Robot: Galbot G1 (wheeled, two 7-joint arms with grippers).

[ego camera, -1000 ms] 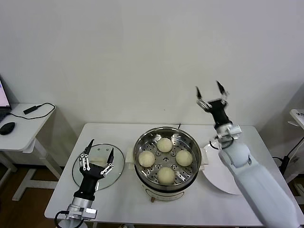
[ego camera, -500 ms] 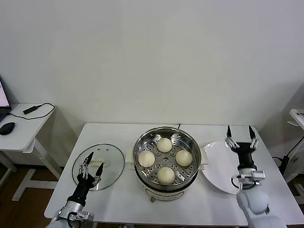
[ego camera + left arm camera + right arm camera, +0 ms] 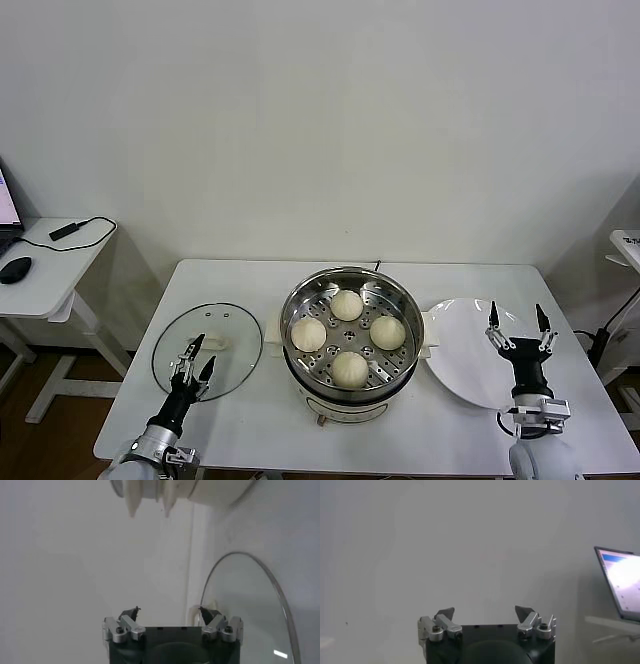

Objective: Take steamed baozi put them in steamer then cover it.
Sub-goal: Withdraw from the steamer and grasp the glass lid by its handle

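Observation:
The steamer (image 3: 296,352), a shiny steel pot on a white base, stands mid-table with several steamed baozi (image 3: 349,369) on its perforated tray. Its cover (image 3: 232,345), a clear glass lid with a white handle, lies flat on the table to the left. My left gripper (image 3: 198,353) is open and empty, low over the lid's near edge. In the left wrist view the gripper (image 3: 170,611) faces the wall, with the cover to the right and the steamer base (image 3: 215,487) beyond. My right gripper (image 3: 516,312) is open and empty by the right edge of the white plate. In the right wrist view the gripper (image 3: 485,612) faces a bare wall.
A flat white plate (image 3: 455,340) lies right of the steamer. A side desk (image 3: 40,275) with a mouse and a cable stands off the table's left. A laptop screen (image 3: 620,580) shows in the right wrist view.
My right arm has come down from high up, right of the steamer, to lower at the front right, by the plate. My left gripper has drawn back toward the table's front edge.

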